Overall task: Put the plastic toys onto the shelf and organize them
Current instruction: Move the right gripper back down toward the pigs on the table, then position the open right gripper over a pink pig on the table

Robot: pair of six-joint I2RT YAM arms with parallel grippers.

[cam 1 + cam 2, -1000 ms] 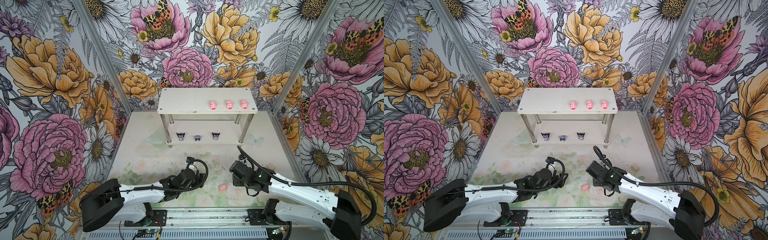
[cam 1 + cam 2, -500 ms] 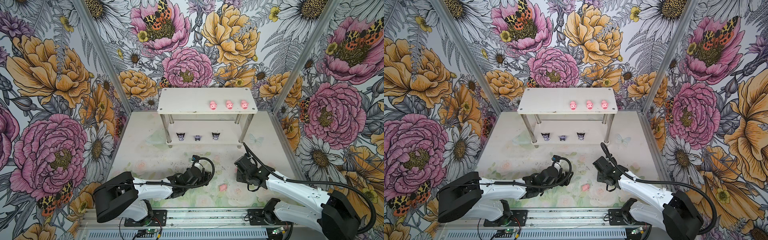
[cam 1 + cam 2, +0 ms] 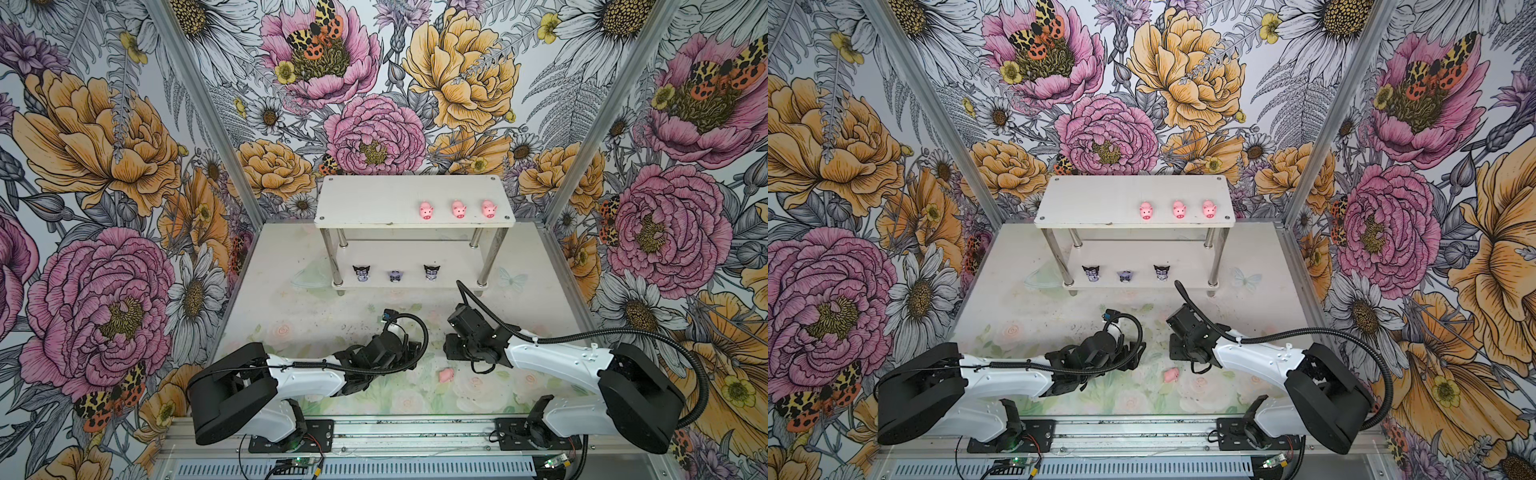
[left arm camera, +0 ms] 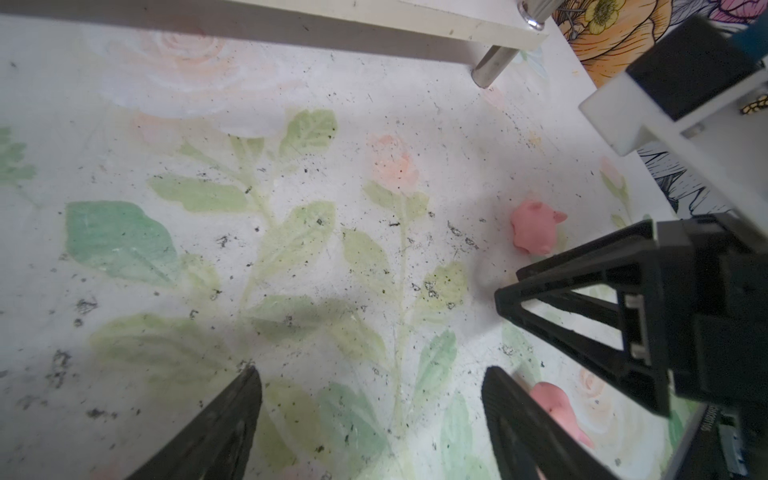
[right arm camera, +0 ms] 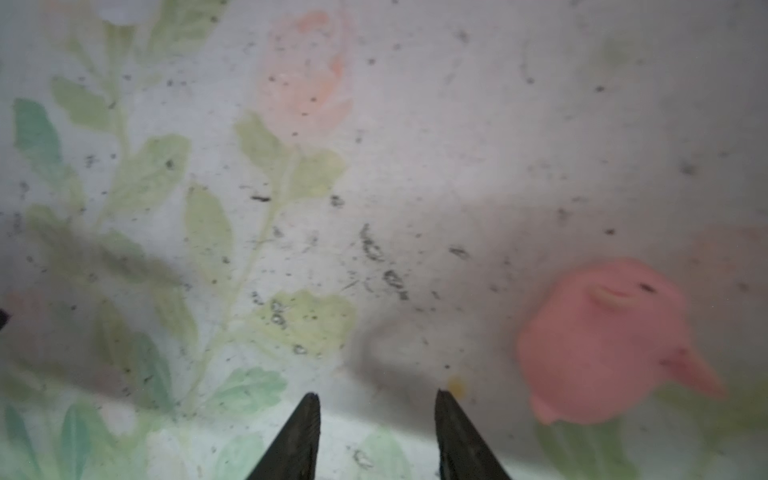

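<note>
The white two-tier shelf (image 3: 374,195) stood at the back of the table (image 3: 291,316). A row of three pink pigs (image 3: 458,209) lined the right end of its top tier, and three black-and-lavender figures (image 3: 395,275) were spaced along the lower one. Two more pigs lay on the table near the front, close to the two hands: a loose pig (image 4: 536,226) and a second loose pig (image 4: 555,405), the latter partly hidden behind a finger of the left hand. Only one of them showed in both top views. The left hand (image 4: 370,415) was low over the table, jaws spread wide and empty. The right hand (image 5: 376,399), facing it, had its jaws partly apart with nothing between them. A pink pig (image 5: 602,340) lay just beside its fingertips, untouched.
</note>
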